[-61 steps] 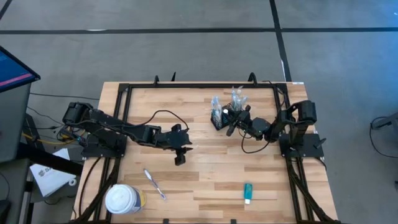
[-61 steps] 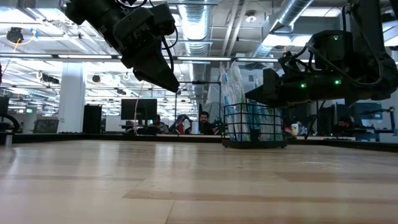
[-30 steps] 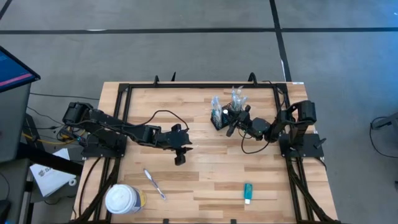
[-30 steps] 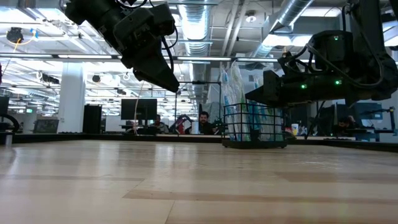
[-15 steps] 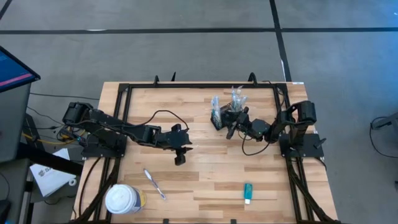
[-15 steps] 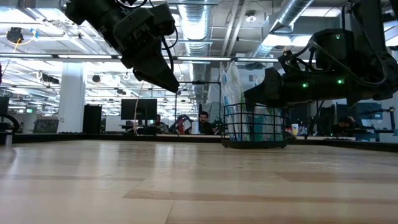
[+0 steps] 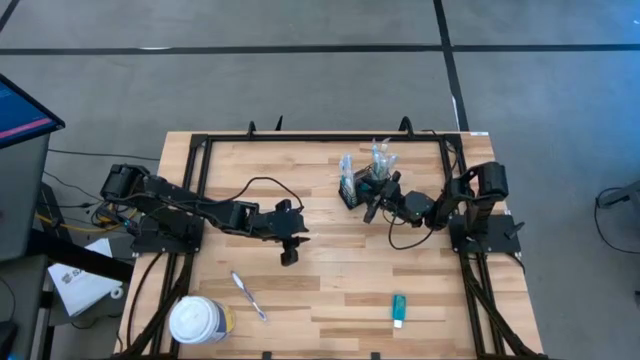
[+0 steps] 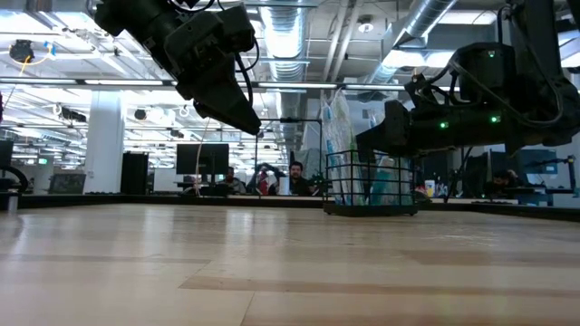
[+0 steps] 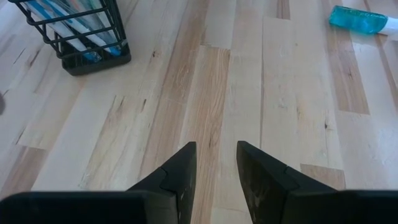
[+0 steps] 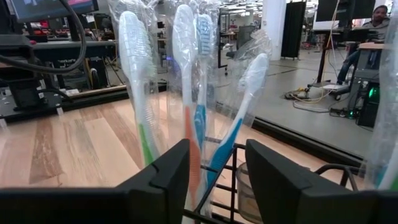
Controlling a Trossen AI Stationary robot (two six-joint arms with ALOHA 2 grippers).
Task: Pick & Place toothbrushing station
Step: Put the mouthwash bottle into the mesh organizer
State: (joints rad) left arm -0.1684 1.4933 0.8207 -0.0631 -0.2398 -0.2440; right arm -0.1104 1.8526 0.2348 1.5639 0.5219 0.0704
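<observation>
Right jaws [image 10: 214,180] parted at caddy [image 10: 224,171]

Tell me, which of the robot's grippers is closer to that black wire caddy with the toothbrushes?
The right gripper: it is right at the caddy. The left gripper hangs over the table's middle, well away.

An open-plan robotics lab, probably: exposed silver ceiling ducts [image 8: 299,36], dark computer monitors [image 8: 201,161], seated people [image 8: 296,177] beyond the pale wooden-plank table [image 8: 272,263].
</observation>
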